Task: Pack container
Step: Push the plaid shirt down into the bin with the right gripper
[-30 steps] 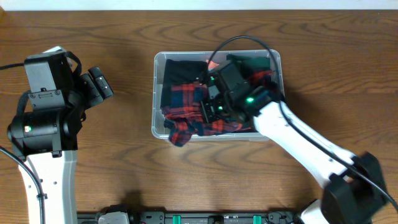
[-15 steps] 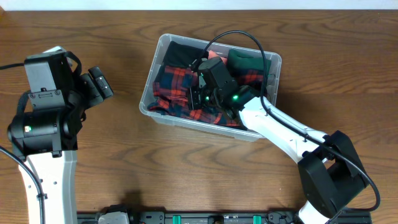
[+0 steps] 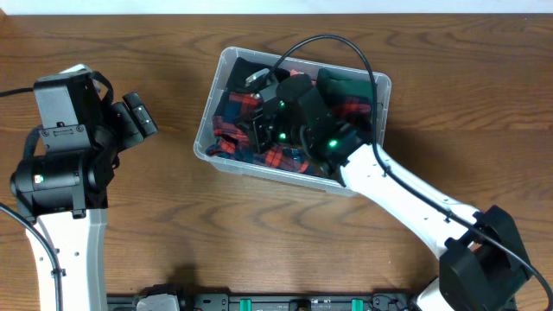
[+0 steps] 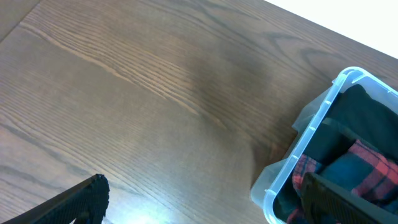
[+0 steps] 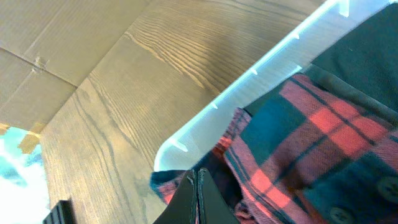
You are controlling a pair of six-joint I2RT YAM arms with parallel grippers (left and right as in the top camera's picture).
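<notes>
The container point(image 3: 210, 145), a clear plastic bin, sits skewed at the table's middle and holds a red and dark plaid garment point(image 3: 226, 130) and a dark green garment point(image 3: 341, 86). My right gripper point(image 3: 256, 136) is above the bin near its left end. In the right wrist view its fingers point(image 5: 198, 171) are pressed shut, their tips above the plaid garment point(image 5: 311, 130) near the bin wall point(image 5: 249, 81). My left gripper point(image 3: 138, 117) hangs open and empty over bare table left of the bin. Its view shows its spread fingers point(image 4: 202, 186) and the bin's corner point(image 4: 311, 124).
The wooden table point(image 3: 173, 225) lies around the bin. The right arm point(image 3: 406, 194) reaches in from the lower right, with a black cable point(image 3: 324, 43) arching over the bin. The left arm's base point(image 3: 60, 155) stands at the left edge.
The bin has swung from square to skewed. The plaid cloth that hung over its front left edge now lies inside. My right gripper has moved up, left and back over the bin. The left arm is still.
</notes>
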